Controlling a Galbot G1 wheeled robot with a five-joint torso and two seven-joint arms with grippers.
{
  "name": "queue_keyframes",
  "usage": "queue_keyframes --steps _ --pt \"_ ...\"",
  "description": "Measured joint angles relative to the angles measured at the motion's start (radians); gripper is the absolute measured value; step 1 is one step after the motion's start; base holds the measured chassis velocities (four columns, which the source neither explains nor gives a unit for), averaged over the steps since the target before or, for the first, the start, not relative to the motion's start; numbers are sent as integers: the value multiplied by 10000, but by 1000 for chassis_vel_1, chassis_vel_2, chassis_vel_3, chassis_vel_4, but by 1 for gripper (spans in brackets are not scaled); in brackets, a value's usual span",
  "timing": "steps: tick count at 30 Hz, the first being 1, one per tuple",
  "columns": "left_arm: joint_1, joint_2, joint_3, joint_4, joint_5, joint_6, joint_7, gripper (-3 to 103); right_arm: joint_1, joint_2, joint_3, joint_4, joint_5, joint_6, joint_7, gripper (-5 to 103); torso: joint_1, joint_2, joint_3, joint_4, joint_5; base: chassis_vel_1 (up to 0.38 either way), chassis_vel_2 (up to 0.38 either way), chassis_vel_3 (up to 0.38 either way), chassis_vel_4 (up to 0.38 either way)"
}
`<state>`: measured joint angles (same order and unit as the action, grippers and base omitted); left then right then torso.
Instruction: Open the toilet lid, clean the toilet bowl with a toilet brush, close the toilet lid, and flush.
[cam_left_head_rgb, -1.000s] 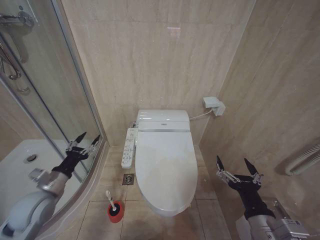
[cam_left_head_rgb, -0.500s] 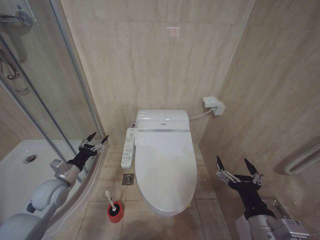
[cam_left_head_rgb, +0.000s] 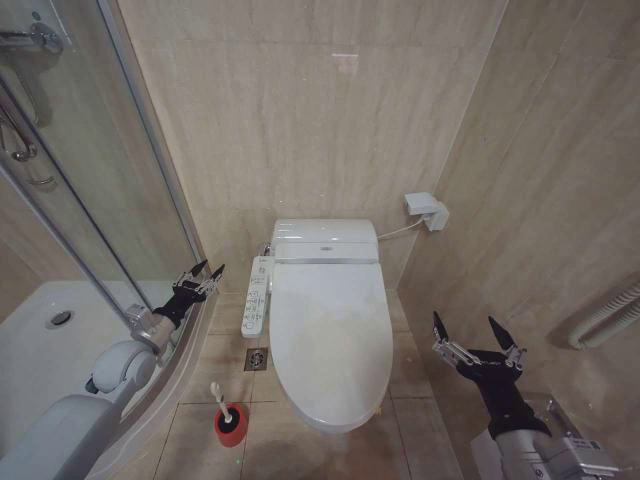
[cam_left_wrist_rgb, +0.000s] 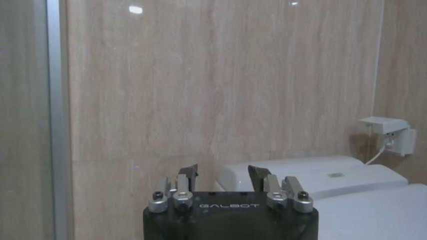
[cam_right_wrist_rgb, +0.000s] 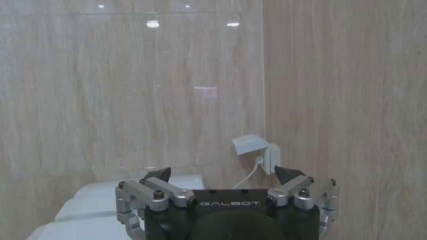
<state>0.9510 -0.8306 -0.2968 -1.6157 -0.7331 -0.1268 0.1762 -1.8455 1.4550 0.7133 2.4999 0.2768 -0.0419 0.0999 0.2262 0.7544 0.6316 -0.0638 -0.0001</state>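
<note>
The toilet lid (cam_left_head_rgb: 331, 335) lies shut over the seat, so the toilet bowl is hidden beneath it. On the floor left of the toilet, the toilet brush (cam_left_head_rgb: 218, 394) stands in its red cup, white handle up, bristle head sunk in the cup. My left gripper (cam_left_head_rgb: 205, 274) is open and empty, in the air beside the shower glass, just left of the toilet's side control panel (cam_left_head_rgb: 257, 295). The left wrist view shows its fingers (cam_left_wrist_rgb: 189, 173) apart, with the lid (cam_left_wrist_rgb: 377, 212) beyond. My right gripper (cam_left_head_rgb: 476, 336) hangs open and empty right of the toilet, by the side wall; in its wrist view the right gripper (cam_right_wrist_rgb: 223, 175) is spread wide.
A curved glass shower enclosure (cam_left_head_rgb: 120, 190) and white shower tray (cam_left_head_rgb: 45, 340) close off the left. A wall socket box (cam_left_head_rgb: 427, 211) with a cable sits behind the toilet on the right. A floor drain (cam_left_head_rgb: 256, 358) lies beside the toilet base. Tiled walls hem in both sides.
My left arm has reached forward and to the right, carrying its open gripper from the shower door's edge toward the toilet's control panel. The right arm has stayed still.
</note>
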Motion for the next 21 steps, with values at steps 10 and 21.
queue_keyframes --steps 10,21 --pt "-1057 -56 748 1152 -13 -338 488 51 0 -1 0 0 0 0 -1 100 -2 0 -1 0 0 0 0 0 0" --pt "-2589 -213 1631 2642 -161 -602 911 48 0 0 0 0 0 0 -1 100 -1 0 -1 0 2 0 0 0 0"
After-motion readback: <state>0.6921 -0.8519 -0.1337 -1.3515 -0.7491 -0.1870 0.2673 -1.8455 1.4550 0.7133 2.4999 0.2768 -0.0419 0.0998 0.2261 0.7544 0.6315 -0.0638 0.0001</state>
